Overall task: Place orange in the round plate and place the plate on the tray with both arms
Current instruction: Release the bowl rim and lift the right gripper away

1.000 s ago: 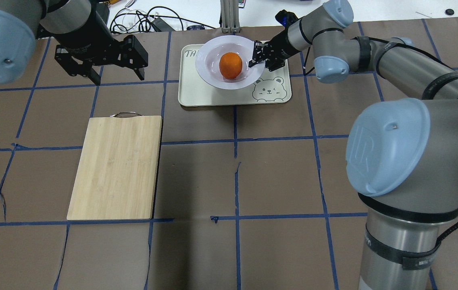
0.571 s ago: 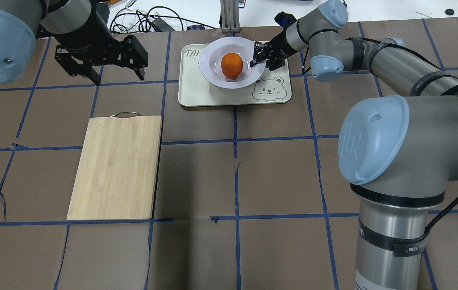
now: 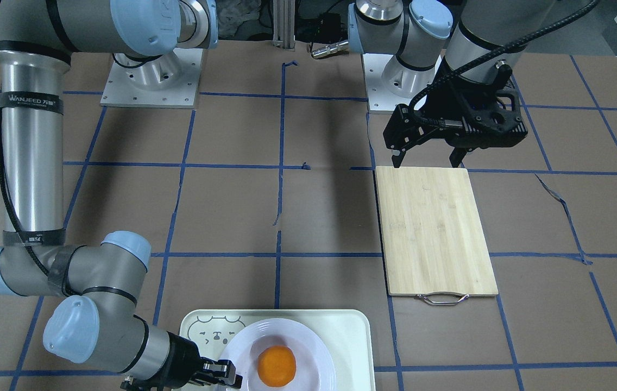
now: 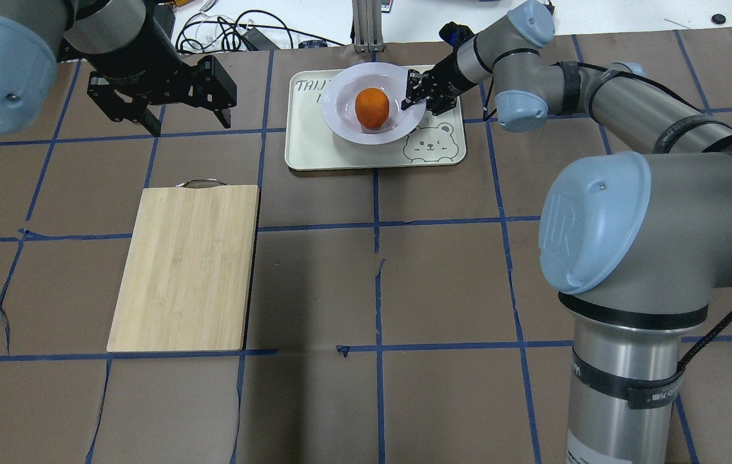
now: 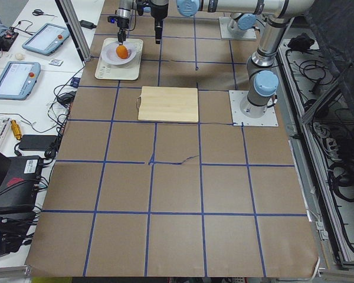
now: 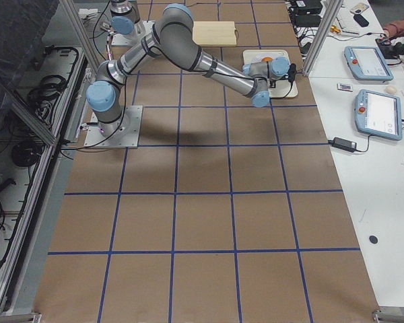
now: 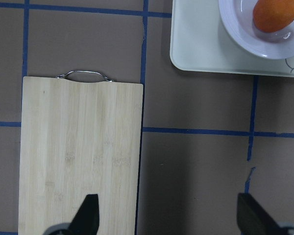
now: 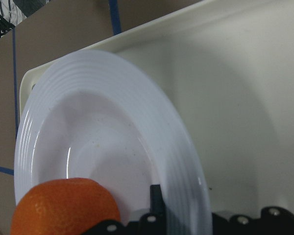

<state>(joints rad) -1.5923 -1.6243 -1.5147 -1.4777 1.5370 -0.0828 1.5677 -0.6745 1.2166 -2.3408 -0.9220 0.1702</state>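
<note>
The orange [image 4: 371, 108] lies in the sunken centre of the round plate [image 4: 345, 124], which is over the far middle of the cream tray [image 4: 313, 149]. My right gripper [image 4: 419, 96] is shut on the plate's right rim. I cannot tell whether the plate touches the tray. The right wrist view shows the orange [image 8: 63, 205] against the white rim [image 8: 152, 127] with the tray [image 8: 245, 98] behind. My left gripper [image 4: 189, 122] hangs open and empty to the left of the tray, above the table. In the front view the right gripper [image 3: 221, 376] grips the plate [image 3: 316, 353].
A bamboo cutting board [image 4: 185, 267] with a metal handle lies on the left half of the table, near the left gripper [image 3: 427, 161]. Blue tape lines cross the brown table cover. Cables and devices lie beyond the far table edge.
The right gripper has carried the plate with the orange slightly farther and lower over the tray; the plate looks smaller now. The left arm has not moved.
</note>
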